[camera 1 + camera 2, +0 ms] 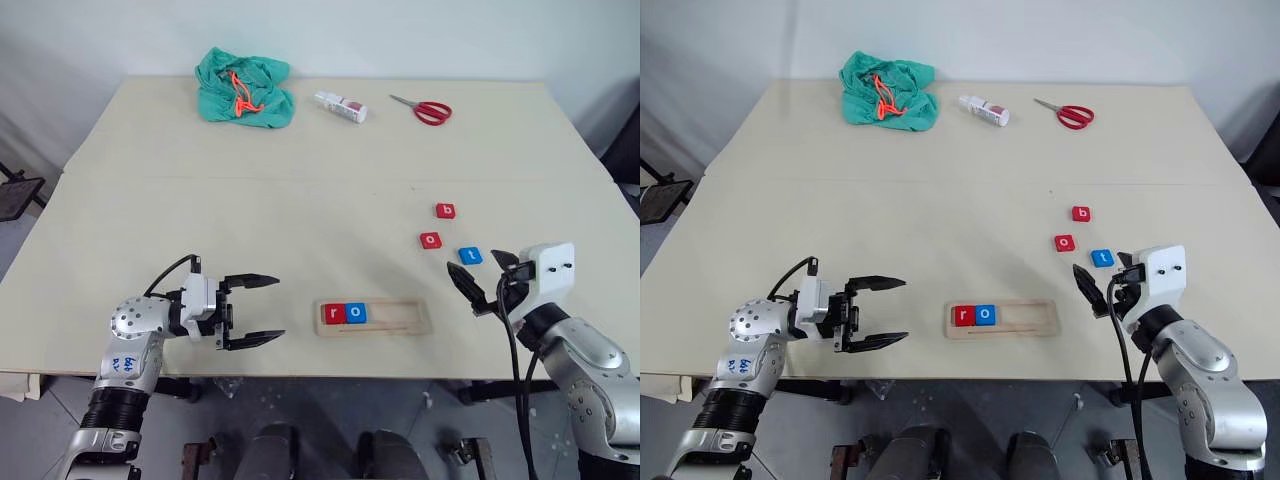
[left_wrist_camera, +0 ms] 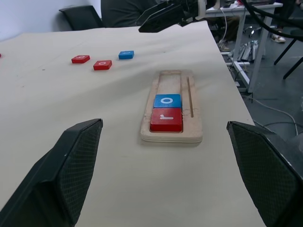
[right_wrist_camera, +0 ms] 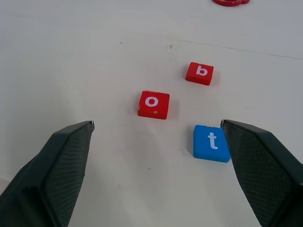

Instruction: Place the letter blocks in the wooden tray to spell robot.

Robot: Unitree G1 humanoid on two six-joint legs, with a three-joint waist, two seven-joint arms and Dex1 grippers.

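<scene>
1. Wooden tray (image 1: 400, 318) lies at the near bench (image 1: 300, 200) edge, between the two claws. Red r (image 1: 333, 313) and blue o (image 1: 356, 313) sit side by side at its left end, likely so the word reads left to right; the rest of the slot is bare for b, o, t.
2. Left claw (image 1: 250, 310): arm low and level, pointing across at the tray end, jaws wide apart, holding nothing; probably parked.
3. Right claw (image 1: 487, 282): level, aimed forward, jaws spread, empty.
4. Blue t (image 3: 211, 143) lies just ahead of it, near its right finger.
5. Red o (image 3: 154, 104) is further ahead, centred.
6. Red b (image 3: 200, 73) is farthest; by spelling order, the next pick.
</scene>
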